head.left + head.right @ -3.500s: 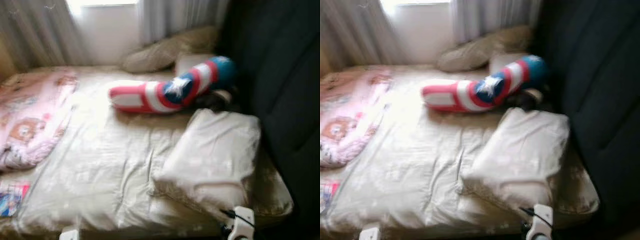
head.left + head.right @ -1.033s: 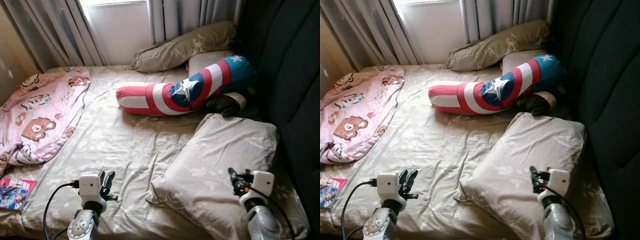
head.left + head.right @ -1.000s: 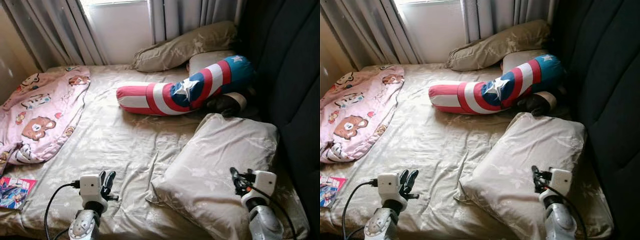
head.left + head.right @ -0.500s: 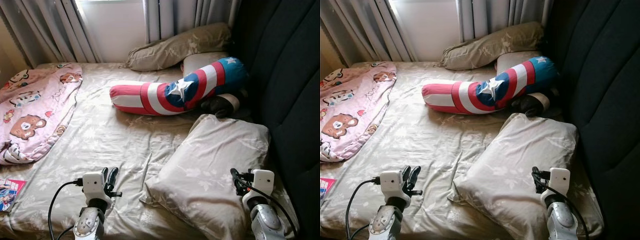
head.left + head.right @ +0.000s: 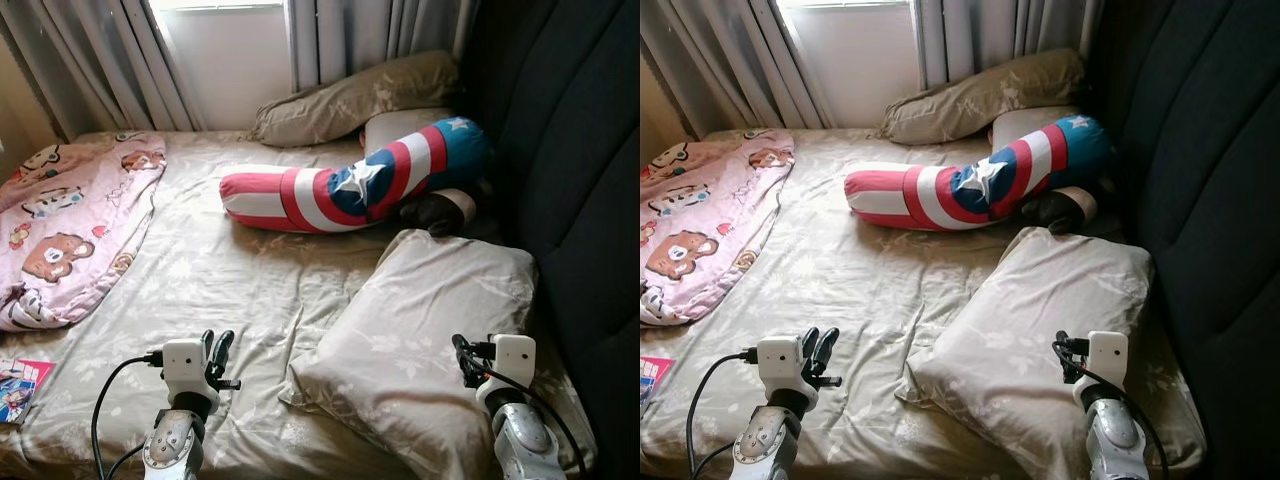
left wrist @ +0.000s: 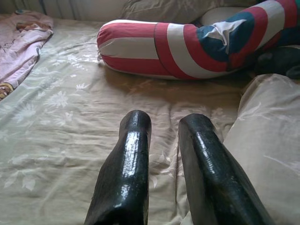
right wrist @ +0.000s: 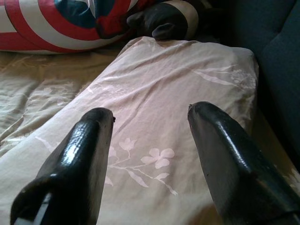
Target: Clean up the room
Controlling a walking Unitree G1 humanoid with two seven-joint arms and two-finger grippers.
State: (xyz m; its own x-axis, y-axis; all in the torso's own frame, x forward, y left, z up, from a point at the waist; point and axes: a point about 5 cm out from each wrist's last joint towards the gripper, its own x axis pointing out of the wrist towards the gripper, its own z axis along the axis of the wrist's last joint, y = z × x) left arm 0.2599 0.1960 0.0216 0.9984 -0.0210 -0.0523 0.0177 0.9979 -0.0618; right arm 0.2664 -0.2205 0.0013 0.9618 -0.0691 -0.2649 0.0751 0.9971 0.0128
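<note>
A beige floral sheet covers the bed (image 5: 230,280). Across its head end lies a red, white and blue bolster (image 5: 350,185). A large beige pillow (image 5: 420,330) lies askew at the near right. My right gripper (image 5: 462,350) hovers well above that pillow's near end, open, with the pillow (image 7: 154,89) between and beyond its wide-set fingers. My left gripper (image 5: 216,345) hangs well above the bare sheet left of the pillow, open by a narrow gap (image 6: 165,123) and holding nothing. A pink bear-print blanket (image 5: 70,225) is crumpled on the left side.
A second beige pillow (image 5: 350,100) leans by the curtains (image 5: 100,60) at the head. A dark plush item (image 5: 435,212) sits under the bolster's blue end. The dark padded headboard (image 5: 570,150) runs along the right. A colourful magazine (image 5: 18,385) lies at the near left corner.
Both arms have risen into view at the bed's near edge over the last seconds and the blur has gone. Since a second ago the view has shifted slightly; the grippers have hardly moved.
</note>
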